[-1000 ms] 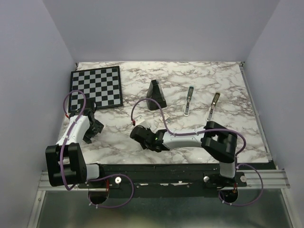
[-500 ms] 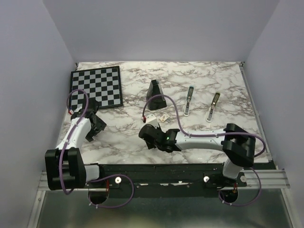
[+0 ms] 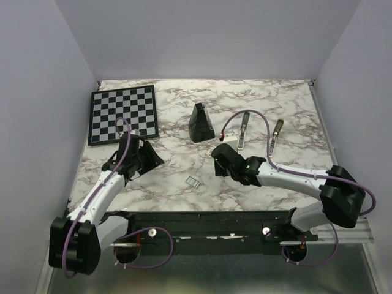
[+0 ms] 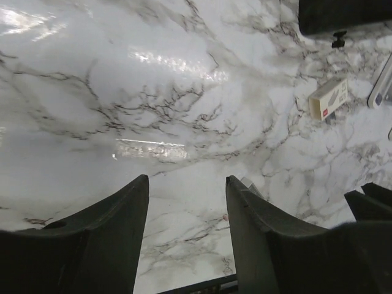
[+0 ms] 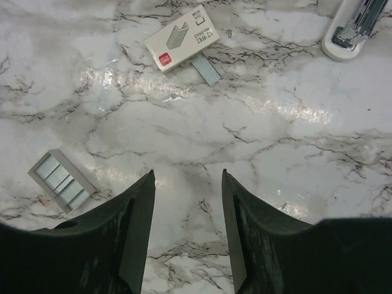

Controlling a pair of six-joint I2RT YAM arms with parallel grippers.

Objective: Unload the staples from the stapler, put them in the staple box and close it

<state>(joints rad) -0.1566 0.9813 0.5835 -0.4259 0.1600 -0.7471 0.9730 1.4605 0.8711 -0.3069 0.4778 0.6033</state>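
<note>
The stapler [image 3: 244, 130], a slim light blue and silver bar, lies on the marble right of the black wedge [image 3: 200, 122]; its near end shows at the top right of the right wrist view [image 5: 355, 27]. The staples [image 3: 193, 181], a small grey ridged rectangle, lie near the front edge and appear low left in the right wrist view [image 5: 61, 180]. My right gripper [image 3: 217, 154] [image 5: 187, 173] hovers open over bare marble between the staples and the stapler. My left gripper [image 3: 150, 160] [image 4: 186, 179] is open and empty, left of the staples.
A white staple box [image 5: 182, 38] [image 4: 329, 98] lies ahead of the right gripper with a loose grey strip [image 5: 206, 68] beside it. An olive-brown bar [image 3: 275, 136] lies right of the stapler. A chessboard [image 3: 122, 113] fills the back left corner.
The right gripper moved right and back towards the stapler, leaving the staples lying uncovered near the front. The left arm swung right towards the middle, and its jaws narrowed a little.
</note>
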